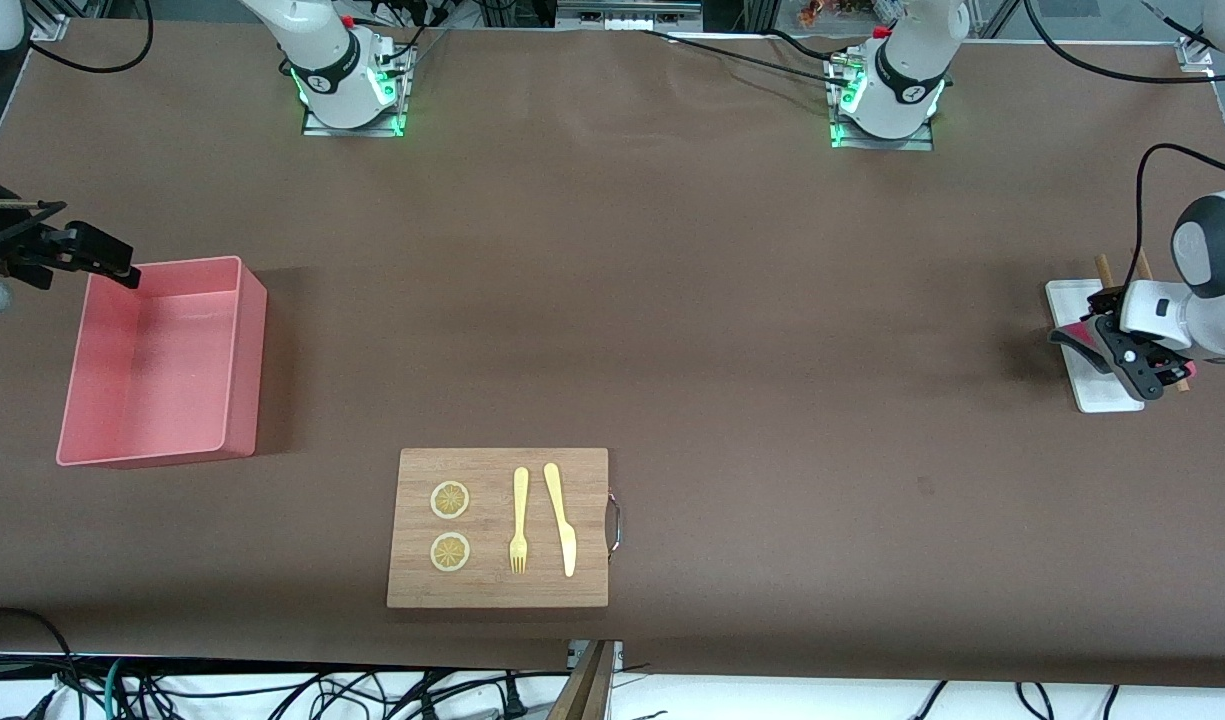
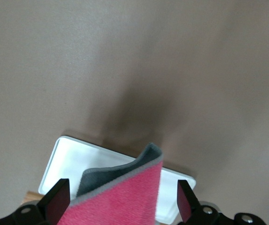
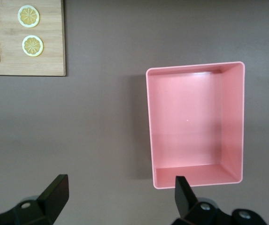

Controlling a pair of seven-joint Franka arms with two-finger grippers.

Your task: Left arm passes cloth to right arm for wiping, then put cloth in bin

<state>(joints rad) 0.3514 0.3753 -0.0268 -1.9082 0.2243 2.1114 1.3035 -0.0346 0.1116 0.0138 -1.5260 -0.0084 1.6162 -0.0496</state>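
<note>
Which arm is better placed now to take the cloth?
Left. The left gripper is over the white tray, fingers open on either side of the cloth. The right gripper waits open over the bin, at the table's right-arm end.

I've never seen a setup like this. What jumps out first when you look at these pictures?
The empty pink rectangular plastic bin stands at the right arm's end of the brown table, with the right gripper open by its rim. At the other end, the left gripper hangs over a small white flat tray with a crimson-pink cloth between its spread fingers. Nearest the front camera lies a wooden board with lemon slices, a yellow fork and knife.
</note>
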